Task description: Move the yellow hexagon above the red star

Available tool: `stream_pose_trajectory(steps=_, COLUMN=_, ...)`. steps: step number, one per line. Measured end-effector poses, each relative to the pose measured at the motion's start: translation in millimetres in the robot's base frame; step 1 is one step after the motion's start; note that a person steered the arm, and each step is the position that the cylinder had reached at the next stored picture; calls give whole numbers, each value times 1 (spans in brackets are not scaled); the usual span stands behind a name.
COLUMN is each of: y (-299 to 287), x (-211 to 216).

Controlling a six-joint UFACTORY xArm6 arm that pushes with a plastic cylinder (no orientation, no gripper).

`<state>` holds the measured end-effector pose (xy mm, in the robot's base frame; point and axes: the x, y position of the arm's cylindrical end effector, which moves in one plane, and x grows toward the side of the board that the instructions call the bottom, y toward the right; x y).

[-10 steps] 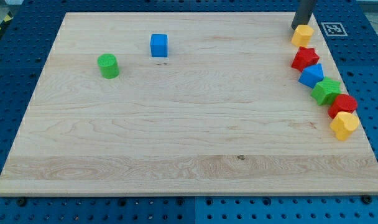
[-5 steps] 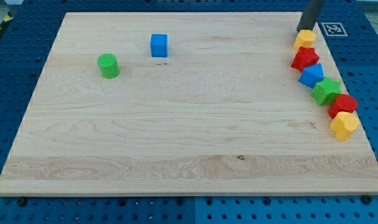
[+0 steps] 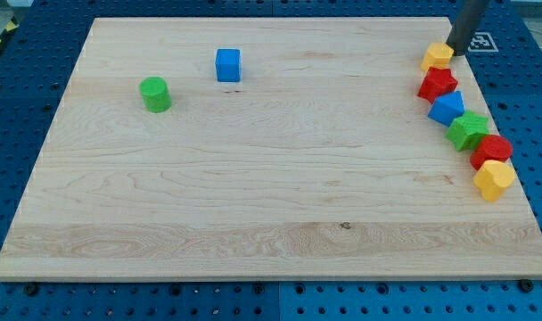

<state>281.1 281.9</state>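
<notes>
The yellow hexagon (image 3: pixel 437 57) sits near the board's top right corner, directly above the red star (image 3: pixel 438 84) and touching it. My tip (image 3: pixel 456 51) is just to the right of the yellow hexagon, close to its upper right side. Below the red star a line of blocks runs down the right edge: a blue block (image 3: pixel 447 108), a green star (image 3: pixel 469 130), a red block (image 3: pixel 492 149) and a yellow block (image 3: pixel 495 179).
A blue cube (image 3: pixel 227 65) and a green cylinder (image 3: pixel 154 94) stand at the upper left of the wooden board (image 3: pixel 253 178). A black-and-white marker tag (image 3: pixel 481 41) lies at the top right corner by the rod.
My tip has moved right, from above the yellow hexagon to its right side. The hexagon slid slightly down and right against the red star.
</notes>
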Motion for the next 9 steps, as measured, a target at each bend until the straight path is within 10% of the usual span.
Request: stream_pose_trajectory(steps=9, y=-55, x=-4)
